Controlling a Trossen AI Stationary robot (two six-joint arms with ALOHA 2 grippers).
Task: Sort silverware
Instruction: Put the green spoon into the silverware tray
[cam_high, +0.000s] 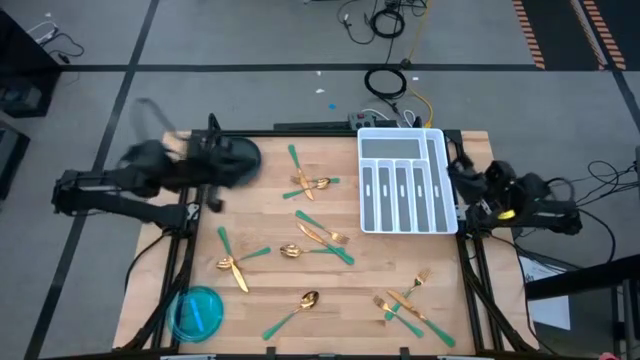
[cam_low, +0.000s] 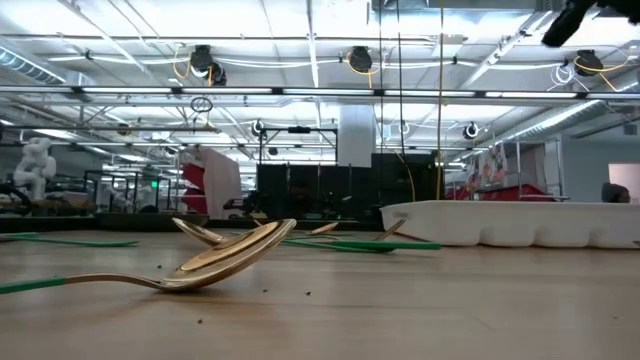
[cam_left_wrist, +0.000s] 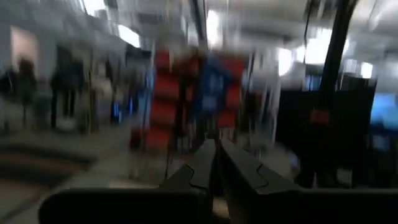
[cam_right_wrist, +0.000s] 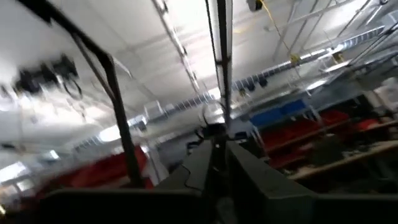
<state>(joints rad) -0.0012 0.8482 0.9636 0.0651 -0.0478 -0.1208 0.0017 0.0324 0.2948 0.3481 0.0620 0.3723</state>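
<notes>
From above, the silverware (cam_high: 318, 240) lies scattered across the wooden surface (cam_high: 250, 300): a group of three near the far edge, a cluster in the middle, others toward the near corners, all outside the white tray (cam_high: 403, 180), whose slots look bare. A blue round dish (cam_high: 197, 312) sits at the near left corner. The left gripper (cam_high: 215, 165) hangs over the far left part of the surface; the right gripper (cam_high: 470, 190) sits just beside the tray's right edge.

The low view adds what the overhead cannot: one gold spoon (cam_low: 215, 262) resting tilted, bowl raised off the wood, and the tray's side wall (cam_low: 520, 225).

The left wrist view shows its fingers (cam_left_wrist: 239, 177) pressed together with nothing between them. The right wrist view shows its fingers (cam_right_wrist: 199, 168) almost touching, likewise holding nothing.
</notes>
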